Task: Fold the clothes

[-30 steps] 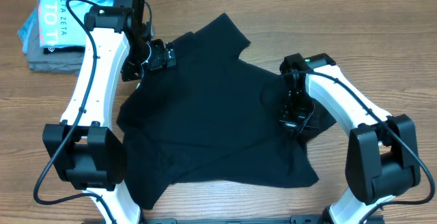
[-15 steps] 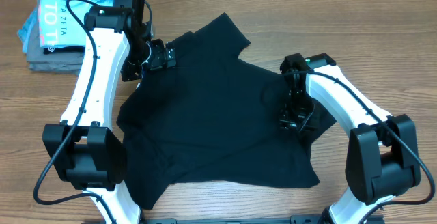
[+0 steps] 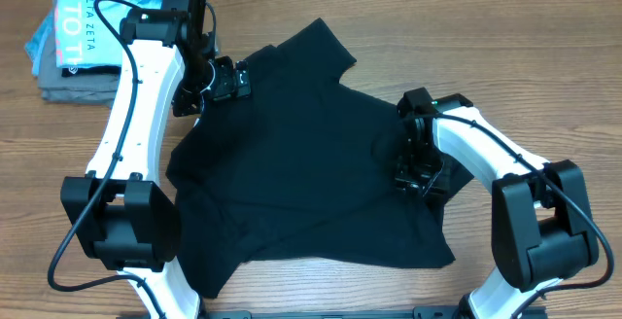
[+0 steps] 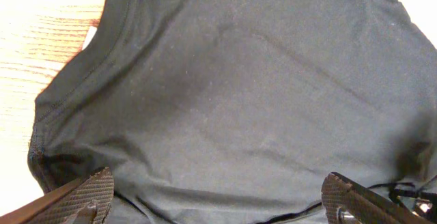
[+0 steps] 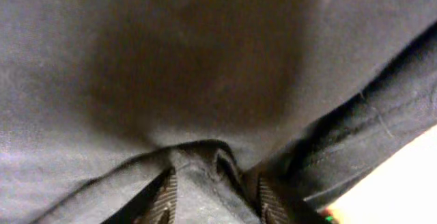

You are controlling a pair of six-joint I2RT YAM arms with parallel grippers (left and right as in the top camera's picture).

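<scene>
Shows a black T-shirt (image 3: 301, 173) spread rumpled over the middle of the desk (image 3: 544, 86), one sleeve toward the far edge. Holds the left fingers (image 4: 89, 190) splayed wide, released, over the fabric by the collar on the shirt's far-left part. Is closing the right fingers on a raised fold of fabric at the shirt's right side.
</scene>
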